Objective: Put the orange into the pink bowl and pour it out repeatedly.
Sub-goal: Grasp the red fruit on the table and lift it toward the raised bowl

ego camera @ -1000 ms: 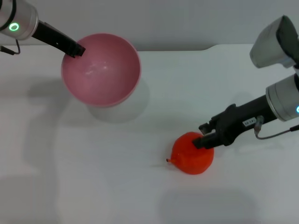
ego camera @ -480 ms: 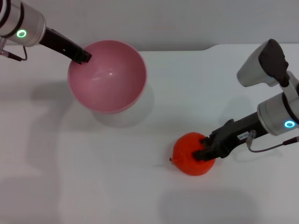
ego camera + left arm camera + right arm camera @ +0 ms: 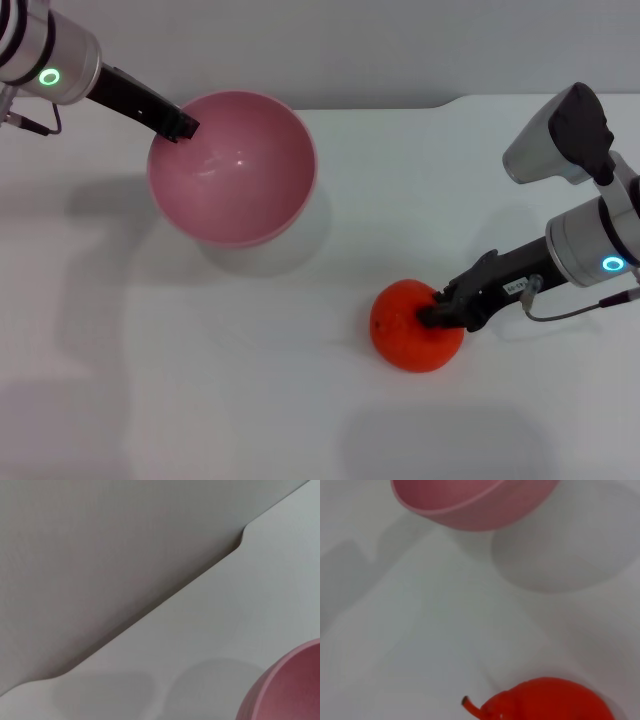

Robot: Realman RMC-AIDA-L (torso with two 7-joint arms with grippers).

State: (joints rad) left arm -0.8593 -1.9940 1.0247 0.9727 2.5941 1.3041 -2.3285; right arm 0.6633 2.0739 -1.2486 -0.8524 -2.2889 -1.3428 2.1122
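Right gripper (image 3: 437, 315) clamped on the orange (image 3: 410, 328), low over the white bench (image 3: 250, 380) toward its near right part; dark stem nub showing in the right wrist view. Small white label on the right gripper's black body, writing too small to read. Left gripper (image 3: 180, 127) pinching the rim of the pink bowl (image 3: 235, 165), held tilted above its own shadow near the bench's far left edge, nothing inside.

White table (image 3: 200, 400), notched far edge; plain grey wall (image 3: 350, 45) behind; soft shadows.
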